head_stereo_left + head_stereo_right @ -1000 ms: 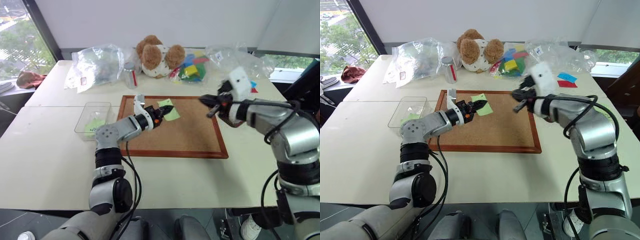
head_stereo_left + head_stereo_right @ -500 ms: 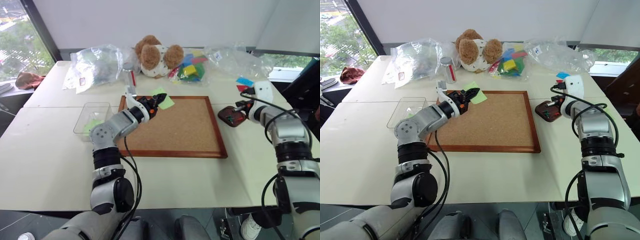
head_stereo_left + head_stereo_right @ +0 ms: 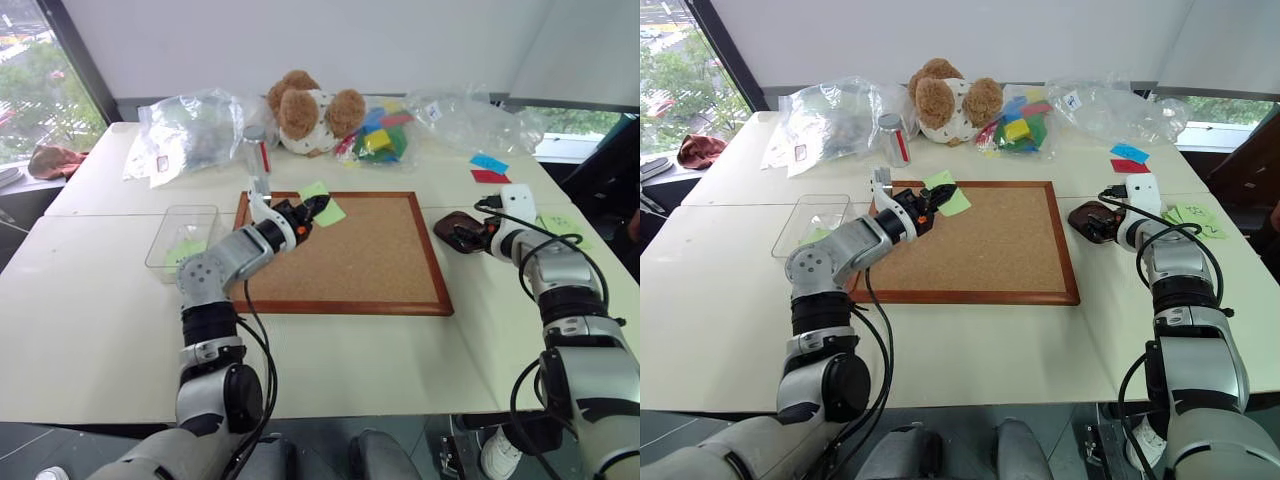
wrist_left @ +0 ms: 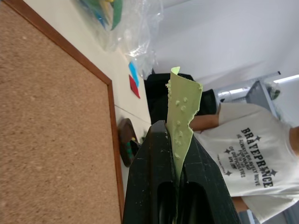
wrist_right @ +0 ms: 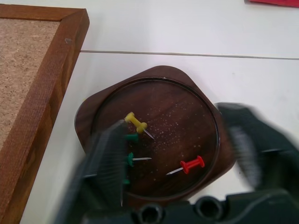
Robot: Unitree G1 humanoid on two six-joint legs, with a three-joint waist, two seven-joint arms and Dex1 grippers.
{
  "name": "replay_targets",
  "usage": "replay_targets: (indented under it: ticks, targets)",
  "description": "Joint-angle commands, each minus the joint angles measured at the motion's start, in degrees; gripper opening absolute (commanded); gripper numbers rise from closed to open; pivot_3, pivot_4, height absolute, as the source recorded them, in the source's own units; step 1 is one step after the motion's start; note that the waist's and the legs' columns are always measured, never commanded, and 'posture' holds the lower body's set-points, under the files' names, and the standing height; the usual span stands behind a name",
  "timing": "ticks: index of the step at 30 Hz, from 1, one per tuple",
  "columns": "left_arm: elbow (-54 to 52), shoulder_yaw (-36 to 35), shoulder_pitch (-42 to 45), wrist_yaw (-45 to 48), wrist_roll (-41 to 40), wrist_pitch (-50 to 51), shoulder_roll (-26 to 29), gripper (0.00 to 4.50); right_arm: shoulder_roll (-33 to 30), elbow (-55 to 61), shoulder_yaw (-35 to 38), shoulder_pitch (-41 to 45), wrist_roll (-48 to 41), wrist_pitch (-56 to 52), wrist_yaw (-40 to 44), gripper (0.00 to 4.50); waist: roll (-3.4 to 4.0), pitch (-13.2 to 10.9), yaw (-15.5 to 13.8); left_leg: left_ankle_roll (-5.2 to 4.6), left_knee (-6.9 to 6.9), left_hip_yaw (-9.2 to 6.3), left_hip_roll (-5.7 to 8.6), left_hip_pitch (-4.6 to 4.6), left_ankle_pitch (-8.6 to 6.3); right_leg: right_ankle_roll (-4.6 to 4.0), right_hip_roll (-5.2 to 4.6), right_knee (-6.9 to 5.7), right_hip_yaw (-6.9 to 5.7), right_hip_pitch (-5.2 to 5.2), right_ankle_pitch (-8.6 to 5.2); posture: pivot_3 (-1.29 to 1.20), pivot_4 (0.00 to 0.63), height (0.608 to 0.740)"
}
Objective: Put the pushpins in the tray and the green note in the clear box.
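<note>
In the head views, the large wood-framed corkboard (image 3: 340, 250) lies mid-table. Over its far left corner, the left gripper (image 3: 307, 211) pinches the small light-green paper note (image 3: 326, 211), lifted clear of the cork. Just left of the corkboard sits the shallow transparent plastic box (image 3: 184, 236), so the note's drop is still to come. Just right of the corkboard, the right gripper (image 3: 463, 237) hangs over the small dark brown rounded tray (image 3: 452, 224). The left wrist view shows the black fingers (image 4: 154, 177) pressed together on the note's lower edge, the paper standing up past them. The right wrist view shows that gripper's fingers spread wide over the tray, where yellow, green and red pushpins (image 5: 138, 125) already lie, so the pin half looks done.
</note>
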State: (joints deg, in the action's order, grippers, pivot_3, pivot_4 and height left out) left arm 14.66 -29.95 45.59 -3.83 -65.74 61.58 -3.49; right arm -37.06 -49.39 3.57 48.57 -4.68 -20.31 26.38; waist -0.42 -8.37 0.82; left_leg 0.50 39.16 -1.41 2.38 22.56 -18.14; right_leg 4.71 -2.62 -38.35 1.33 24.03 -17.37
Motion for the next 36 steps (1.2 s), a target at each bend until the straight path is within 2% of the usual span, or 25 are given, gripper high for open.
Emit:
replay_targets:
  ticks: [1, 9, 14, 20, 24, 28, 32, 36]
  targets:
    - [-2.7, 1.4, 0.1, 0.8, -1.4, -0.6, 0.5, 0.0, -1.6, 4.4, 1.7, 2.1, -0.3, -0.3, 0.7, 4.46, 0.0, 0.0, 0.0, 0.0, 0.01, 0.0, 0.0, 0.0, 0.0, 0.0, 0.0, 0.0, 0.0, 0.0, 0.0, 0.0, 0.15, 0.74]
    - [-4.1, 2.2, 0.2, 1.0, -1.5, -1.2, 1.5, 0.0, -3.1, 15.0, 2.9, 1.0, -1.5, -6.5, 2.8, 4.46, 0.0, 0.0, -0.2, 0.0, 0.01, -0.01, 0.0, 0.01, 0.0, 0.0, 0.0, 0.0, 0.0, 0.0, 0.0, 0.0, 0.15, 0.74]
    - [-8.2, 2.0, 0.7, -1.8, -2.8, -2.6, 1.8, 0.0, -2.7, 33.1, 2.4, -3.0, -8.7, -16.6, 11.7, 4.46, 0.0, 0.0, -0.1, 0.0, -0.01, -0.02, -0.01, 0.01, 0.0, 0.0, 0.01, 0.0, -0.01, 0.0, 0.0, 0.0, 0.15, 0.74]
    - [-18.6, 1.2, 1.1, -10.1, -0.7, -9.1, 4.8, 0.0, -3.5, 57.0, 1.2, -7.9, -22.1, -25.6, 24.1, 4.46, 0.0, 0.0, -0.1, 0.0, -0.01, -0.05, -0.02, 0.01, 0.0, 0.0, 0.01, -0.01, -0.01, 0.02, 0.0, 0.0, 0.15, 0.74]
    - [-24.5, 2.7, -0.3, -16.2, 6.9, -12.7, 10.2, 0.0, -3.5, 65.8, 0.1, -8.8, -29.0, -28.7, 29.4, 4.46, 0.0, 0.0, -0.2, 0.0, 0.03, -0.06, -0.02, 0.0, 0.0, 0.01, 0.01, 0.0, -0.01, -0.02, 0.01, 0.0, 0.15, 0.74]
    - [-26.7, 2.9, -2.8, -21.3, 12.3, -11.3, 16.1, 0.0, -3.7, 66.8, -2.4, -8.3, -29.7, -28.8, 31.0, 4.46, -0.01, 0.0, -0.2, 0.0, 0.02, -0.07, -0.02, -0.02, 0.0, 0.01, 0.01, 0.0, -0.02, -0.02, 0.01, 0.0, 0.15, 0.74]
    - [-26.6, 4.5, -7.9, -20.9, 16.5, -6.8, 22.7, 0.0, -4.1, 67.0, -4.9, -9.0, -28.6, -27.0, 32.5, 4.46, -0.01, 0.0, -0.2, -0.01, 0.02, -0.08, -0.02, -0.02, -0.01, 0.01, 0.0, -0.01, -0.01, -0.01, 0.0, 0.0, 0.15, 0.74]
    - [-23.7, 5.2, -9.6, -19.2, 20.2, -5.4, 26.6, 0.0, -4.1, 68.1, -6.4, -10.2, -28.2, -25.5, 33.0, 4.46, -0.04, 0.0, -0.3, -0.01, 0.0, -0.11, -0.01, 0.0, -0.01, 0.01, 0.0, 0.0, -0.04, 0.0, 0.0, 0.0, 0.15, 0.74]
